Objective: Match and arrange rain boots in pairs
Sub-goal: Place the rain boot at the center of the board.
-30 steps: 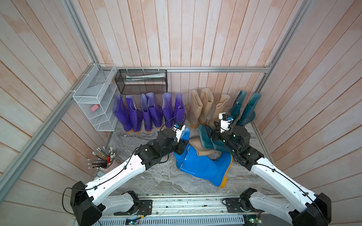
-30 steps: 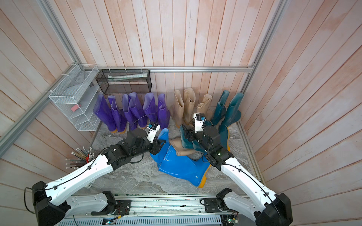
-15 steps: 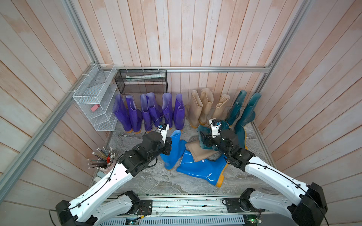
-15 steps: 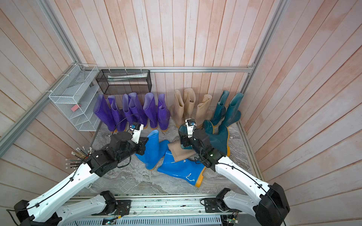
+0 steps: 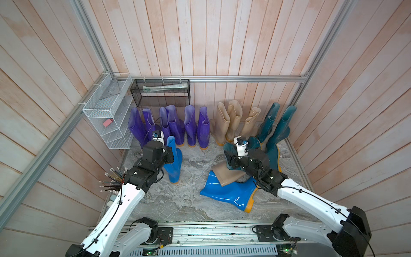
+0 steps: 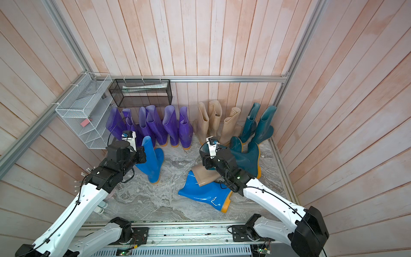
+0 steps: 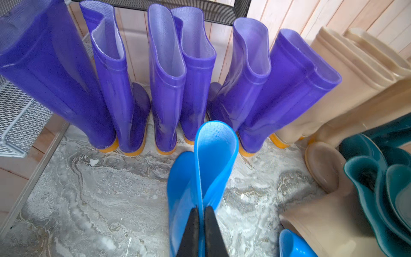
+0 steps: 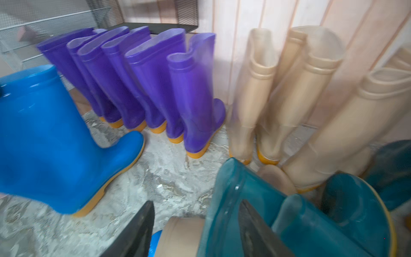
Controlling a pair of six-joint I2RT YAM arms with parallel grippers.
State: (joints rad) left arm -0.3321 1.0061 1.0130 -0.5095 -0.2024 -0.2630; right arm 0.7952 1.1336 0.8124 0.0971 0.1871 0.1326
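Purple boots (image 5: 173,124) paired at wall (image 5: 200,55); left claw (image 7: 202,209) clamped on upright blue boot (image 7: 214,153), right claw (image 8: 197,202) apart, maybe straddling teal boot (image 8: 224,191); fallen blue boot (image 5: 229,193), fallen beige boot (image 5: 224,175) unsorted.

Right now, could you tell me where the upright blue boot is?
The upright blue boot is left of centre in both top views, before the purple boots, its rim pinched by the left end effector.

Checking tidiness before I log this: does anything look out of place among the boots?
A bright blue boot lies on its side in the middle, a beige boot lying across its shaft, teal boots tipped beside them.
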